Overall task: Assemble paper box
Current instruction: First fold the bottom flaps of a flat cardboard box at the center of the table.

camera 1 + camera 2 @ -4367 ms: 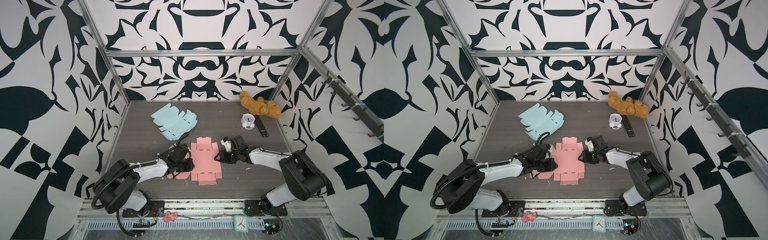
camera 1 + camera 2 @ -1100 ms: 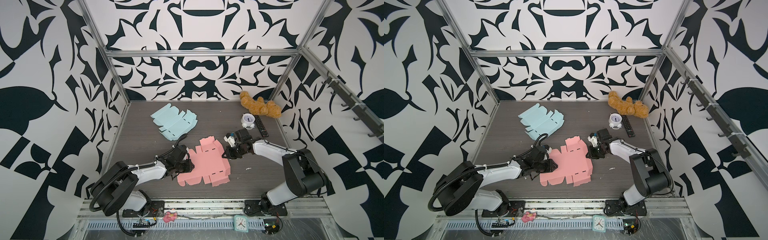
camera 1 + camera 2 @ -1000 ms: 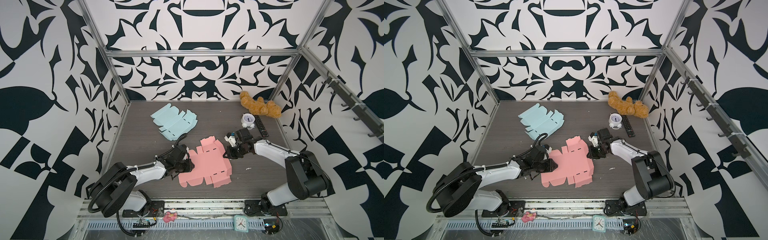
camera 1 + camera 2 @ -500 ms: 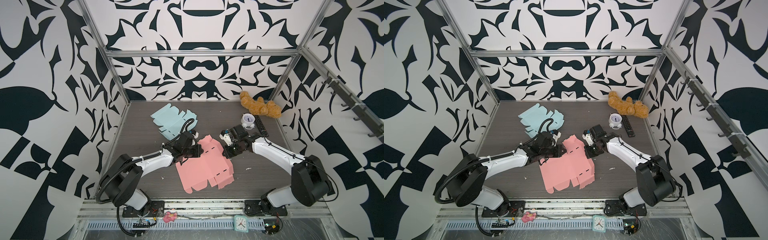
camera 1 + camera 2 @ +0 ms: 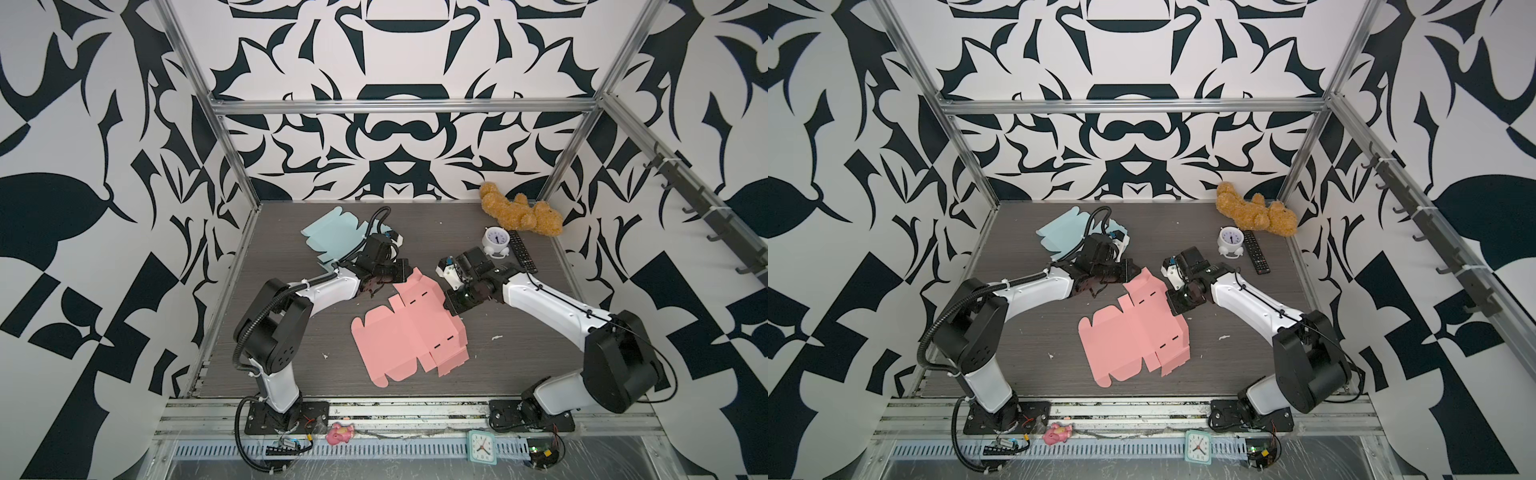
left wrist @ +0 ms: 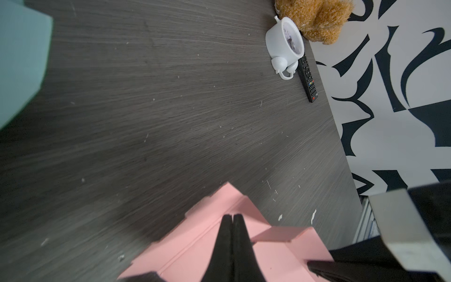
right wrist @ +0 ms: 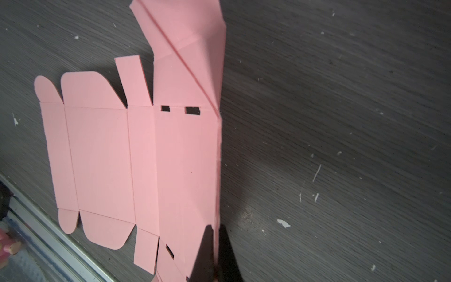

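On the front rail, nearer than the flat pink die-cut cardboard box blank, a small pink toy and a square teal clock lie well apart. The toy is toward the blank's left and the clock toward its right. The blank sits mid-table on the dark wood-grain tabletop. Its rounded front flaps lie flat, and its far portion is creased and lifted off the surface.

At the blank's far right edge, the right gripper is clamped on a folded-up edge of the card. The right wrist view shows a sliver of pink running between its two black fingers, which are pressed nearly together. At the blank's far corner, the left gripper has its fingers squeezed together, with only a hairline seam between them and their tips over the pink card. Whether any card is nipped between them cannot be told.

Beyond the blank to its far left lies a pale blue flat cardboard blank, partly covered by the left arm. Beyond the pink blank to its far right stands a small white twin-bell alarm clock, with a black remote control just beside it. Farthest from the blank, a brown plush teddy bear lies against the black-and-white patterned wall.
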You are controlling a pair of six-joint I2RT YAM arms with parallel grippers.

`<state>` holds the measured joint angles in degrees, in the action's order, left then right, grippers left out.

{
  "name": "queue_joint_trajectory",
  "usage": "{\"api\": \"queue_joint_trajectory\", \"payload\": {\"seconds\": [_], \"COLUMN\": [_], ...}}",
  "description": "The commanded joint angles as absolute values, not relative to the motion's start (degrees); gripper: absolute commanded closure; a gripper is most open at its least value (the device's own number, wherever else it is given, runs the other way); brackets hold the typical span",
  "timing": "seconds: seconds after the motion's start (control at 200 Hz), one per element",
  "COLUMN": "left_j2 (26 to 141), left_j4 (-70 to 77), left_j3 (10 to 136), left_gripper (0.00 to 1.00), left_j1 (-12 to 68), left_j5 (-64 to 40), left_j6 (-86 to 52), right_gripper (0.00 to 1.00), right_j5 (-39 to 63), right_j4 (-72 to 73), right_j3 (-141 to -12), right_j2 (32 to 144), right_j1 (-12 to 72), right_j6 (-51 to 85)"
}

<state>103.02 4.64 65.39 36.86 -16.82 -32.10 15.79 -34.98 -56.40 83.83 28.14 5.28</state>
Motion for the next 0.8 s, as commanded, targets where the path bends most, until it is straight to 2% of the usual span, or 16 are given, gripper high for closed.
{"api": "queue_joint_trajectory", "payload": {"seconds": [0.0, 0.795], "left_j2": [105.37, 103.21], "left_j4": [2.91, 4.48], "left_j3": [68.52, 65.64], "left_gripper": [1.00, 1.00], "left_j1": [36.65, 38.72], "left_j5": [-19.07, -24.26], "left_j6": [-29.72, -29.18], "right_gripper": [1.00, 1.00], "right_j5": [15.64, 14.86], "right_j4": [-35.03, -35.34], "right_j3": [-58.52, -59.14], "right_j2": [83.66, 82.79], "right_j1": [28.39, 28.79], "right_j6": [3.88, 3.72]}}
